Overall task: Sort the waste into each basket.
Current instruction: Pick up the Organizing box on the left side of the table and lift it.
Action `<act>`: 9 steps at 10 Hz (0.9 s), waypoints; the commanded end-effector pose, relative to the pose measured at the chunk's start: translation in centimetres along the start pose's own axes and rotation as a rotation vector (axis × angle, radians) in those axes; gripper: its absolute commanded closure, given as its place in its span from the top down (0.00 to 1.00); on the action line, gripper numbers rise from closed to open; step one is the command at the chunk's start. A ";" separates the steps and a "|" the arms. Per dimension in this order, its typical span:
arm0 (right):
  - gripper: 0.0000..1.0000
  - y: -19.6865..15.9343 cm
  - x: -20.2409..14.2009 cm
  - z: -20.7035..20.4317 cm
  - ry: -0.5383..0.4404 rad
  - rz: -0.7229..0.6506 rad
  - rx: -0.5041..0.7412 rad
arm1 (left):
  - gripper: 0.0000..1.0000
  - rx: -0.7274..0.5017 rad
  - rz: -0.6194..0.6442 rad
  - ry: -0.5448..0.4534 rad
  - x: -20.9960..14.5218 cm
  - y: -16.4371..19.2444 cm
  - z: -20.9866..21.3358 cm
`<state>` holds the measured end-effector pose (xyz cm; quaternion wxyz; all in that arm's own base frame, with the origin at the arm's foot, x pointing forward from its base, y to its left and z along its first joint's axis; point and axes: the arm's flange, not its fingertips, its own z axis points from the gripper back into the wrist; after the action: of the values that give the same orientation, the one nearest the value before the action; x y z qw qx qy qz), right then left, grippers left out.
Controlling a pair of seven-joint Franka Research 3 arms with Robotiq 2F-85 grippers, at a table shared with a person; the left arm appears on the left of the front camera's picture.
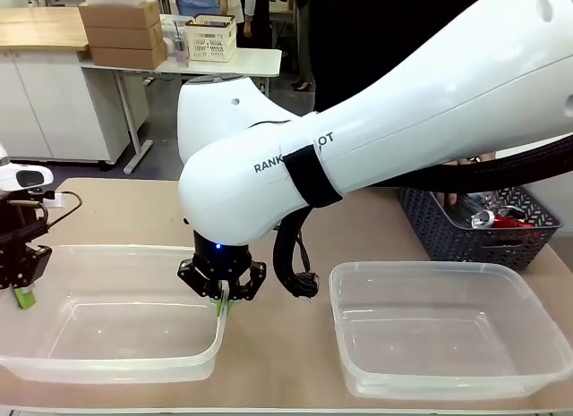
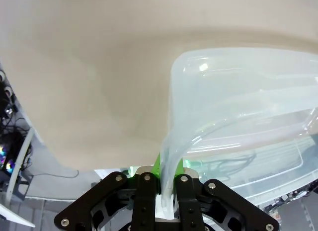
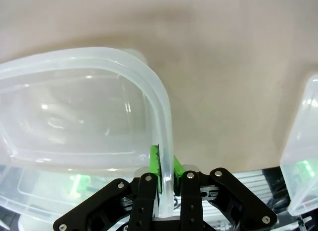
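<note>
**Front view.** Nearest the lens: two clear plastic tubs, rect. w/ rounded corners and a rolled rim, side by side on a tan matt table. Left tub and right tub stand apart, w/ a strip of tabletop betw. them.

Right arm has a glossy white shell and reaches across from pic right to the left tub's right-hand short side. Right gripper is black w/ green pads; its fingers are pressed together on that rim, pinching it. Left gripper is at pic left edge, on the tub's opposite short side, green pad low against the wall. Its grip is unclear at this angle.

The waste sits far right, behind the right tub, in a dark grey lattice basket: a red can plus silvery and clear items, too jumbled to count.

**Left wrist view.** Left gripper: black fingers are closed on the left tub rim, w/ the thin translucent wall squeezed betw. them. Green pads show on both sides of the wall. The rim curves away up and to the right. Wall is smooth, glossy, faintly milky. Table lies beyond, blurred.

**Right wrist view.** Right gripper: fingers are clamped tight on the left tub rim, just below its rounded corner. A green pad lies flat on the side toward the tub's inside. A corner of the right tub shows at pic right edge, apart from the grip.
</note>
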<state>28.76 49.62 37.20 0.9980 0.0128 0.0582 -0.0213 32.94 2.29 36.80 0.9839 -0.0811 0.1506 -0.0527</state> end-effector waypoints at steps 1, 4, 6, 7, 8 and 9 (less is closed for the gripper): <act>0.00 -1.1 0.7 2.8 0.066 0.038 -0.036 | 0.00 -0.120 -0.069 -0.009 -5.2 -2.2 -2.7; 0.00 -5.2 0.2 8.8 0.145 0.046 -0.066 | 0.00 -0.135 -0.153 -0.066 -5.5 -7.3 2.1; 0.00 -7.2 -1.3 10.2 0.138 0.022 -0.034 | 0.00 -0.215 -0.182 -0.169 -6.0 -9.6 5.0; 0.02 -5.4 -0.1 9.6 0.115 0.034 -0.086 | 0.00 -0.101 -0.131 -0.066 -4.0 -6.8 4.0; 0.02 -5.4 -0.1 9.6 0.115 0.034 -0.086 | 0.00 -0.101 -0.131 -0.066 -4.0 -6.8 4.0; 0.02 -5.4 -0.1 9.6 0.115 0.034 -0.086 | 0.00 -0.101 -0.131 -0.066 -4.0 -6.8 4.0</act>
<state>29.07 43.34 47.33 0.9922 -0.0288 0.1209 -0.0023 29.45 -3.72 43.17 0.9780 -0.1444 0.1106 -0.1026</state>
